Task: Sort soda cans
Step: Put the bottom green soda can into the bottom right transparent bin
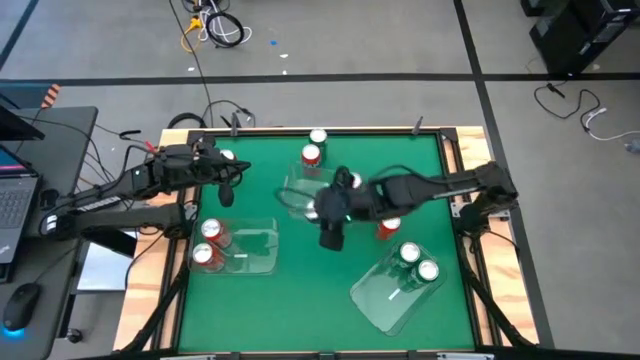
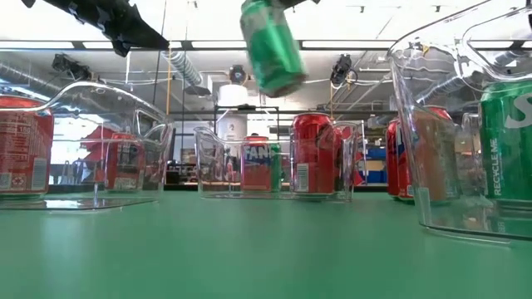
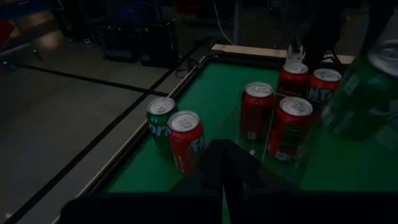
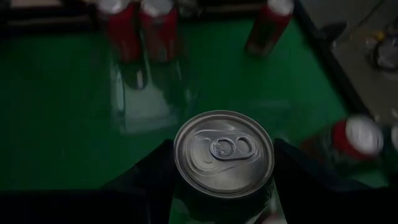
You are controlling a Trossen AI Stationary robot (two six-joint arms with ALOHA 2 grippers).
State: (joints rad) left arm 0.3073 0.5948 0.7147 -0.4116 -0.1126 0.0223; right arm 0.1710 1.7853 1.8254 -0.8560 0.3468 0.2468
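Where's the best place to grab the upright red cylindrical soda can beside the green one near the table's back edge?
Grip the red soda can across its round mid-body, probably coming in level from the side opposite the green soda can: it stands upright, and that neighbour crowds its other side.

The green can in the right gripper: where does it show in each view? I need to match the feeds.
High view: pale top at the right gripper's fingertips at table centre.
Low view: green can tilted in the air, top centre.
Left wrist view: blurred green body at the right edge.
Right wrist view: silver top between the fingers.
Shared landmark: the clear bin with two red cans.
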